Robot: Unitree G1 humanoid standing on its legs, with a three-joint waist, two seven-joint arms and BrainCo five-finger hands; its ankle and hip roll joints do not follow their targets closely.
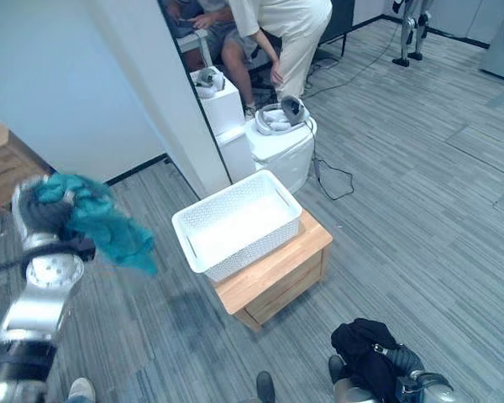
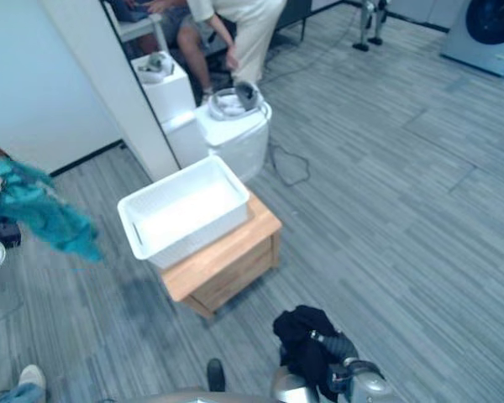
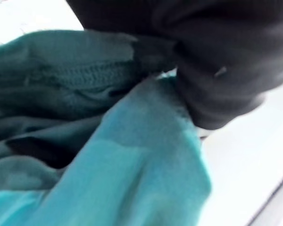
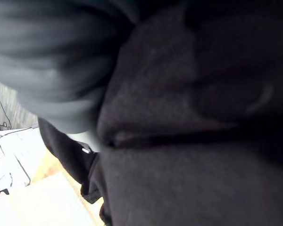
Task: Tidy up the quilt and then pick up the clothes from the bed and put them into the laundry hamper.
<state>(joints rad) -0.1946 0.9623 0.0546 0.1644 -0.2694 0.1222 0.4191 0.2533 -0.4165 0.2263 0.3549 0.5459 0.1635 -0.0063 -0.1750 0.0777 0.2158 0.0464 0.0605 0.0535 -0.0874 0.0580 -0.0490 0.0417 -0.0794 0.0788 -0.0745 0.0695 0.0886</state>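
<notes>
1. Left hand (image 1: 50,220), at nine o'clock in the left eye view. Raised, fingers curled round a teal garment (image 1: 101,220) that is bunched over the hand, with a loose tail hanging toward four o'clock. The left wrist view shows the cloth pressed against the dark ribbed cover. Risk: most of the cloth hangs free, so a quick swing could fling the tail wide or pull it out of the fingers.

2. White laundry hamper (image 1: 235,220), centre of view, seated on a low wooden stand (image 1: 273,273). Empty as far as can be seen. It sits well apart from the left hand, toward three o'clock of it. Risk: the hamper overhangs the stand's far left side; an arm brushing the rim could push it off. Cloth released early would land on the floor between hand and hamper.

3. Right hand (image 1: 391,374), at five o'clock, low. Closed on a black garment (image 1: 365,344), which covers the fingers; the right wrist view shows black cloth wrapped over the hand. Risk: cloth tangled round the fingers may not drop cleanly on release and could be dragged back out of the hamper.

4. People (image 1: 277,34) at twelve o'clock, beyond white pedestals (image 1: 281,147). Risk: judged low, being well apart from both arms.
</notes>
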